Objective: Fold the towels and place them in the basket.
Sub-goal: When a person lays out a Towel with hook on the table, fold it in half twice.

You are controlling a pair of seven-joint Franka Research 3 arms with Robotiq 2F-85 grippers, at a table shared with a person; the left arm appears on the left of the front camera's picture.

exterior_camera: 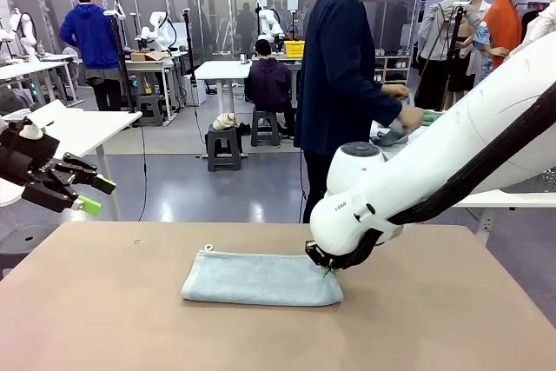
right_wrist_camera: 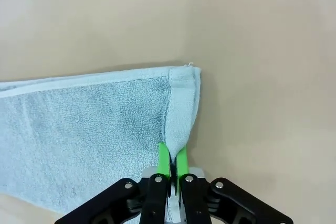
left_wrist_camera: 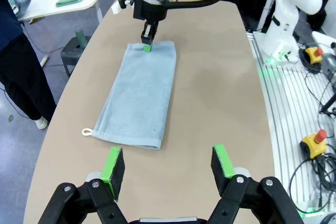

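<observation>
Print on the right arm's white casing is too small to be read clearly. The pale blue-grey terry towel (exterior_camera: 261,278), with a small loop (left_wrist_camera: 86,131) at one corner, is laid flat on the brown table (exterior_camera: 104,319). Its short edge is pinched by the right gripper (right_wrist_camera: 172,158), which is closed tightly on it. The left gripper (left_wrist_camera: 168,162) is held wide, apart from the towel.

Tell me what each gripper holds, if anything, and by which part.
The right gripper is shut on the pale blue towel, pinching the hem of one short end between its fingers. The left gripper is open and holds nothing.
</observation>
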